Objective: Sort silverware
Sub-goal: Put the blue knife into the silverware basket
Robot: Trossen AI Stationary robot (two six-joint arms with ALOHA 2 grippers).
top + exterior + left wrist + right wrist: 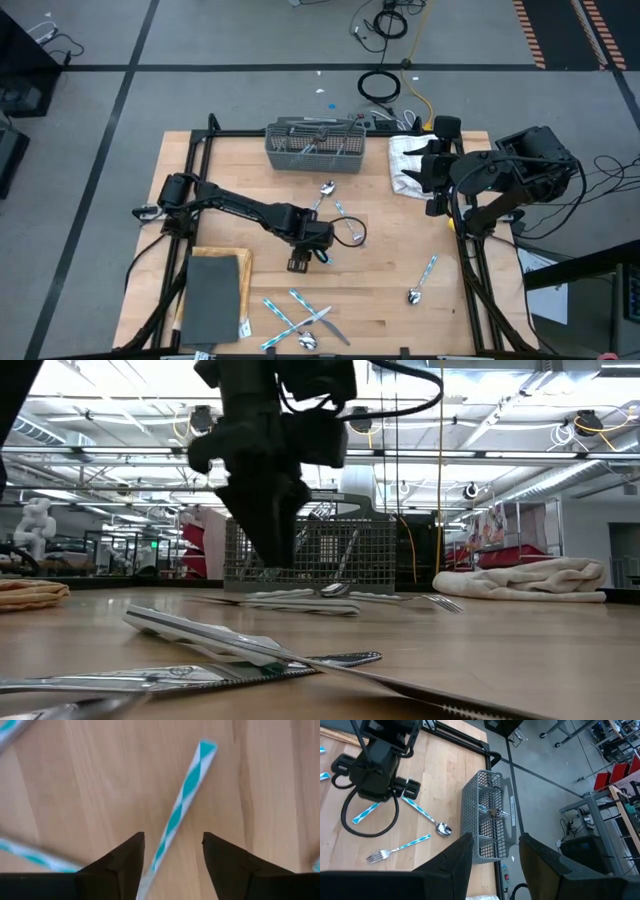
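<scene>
Teal-striped handle (182, 802) is lying lengthwise between the open left end effector (172, 852) fingers at mid-worktop, while the half-open, empty right end effector (492, 855) is waiting upper right.

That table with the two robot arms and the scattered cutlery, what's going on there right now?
A robot is sorting silverware into a grey mesh basket at the far edge of the wooden table. The left hand is low over the middle of the table, fingers open around the blue-and-white handle of one piece lying flat on the wood, not lifted. The right hand waits over the white towel. A few pieces already stand in the basket; a spoon and others remain scattered.
</scene>
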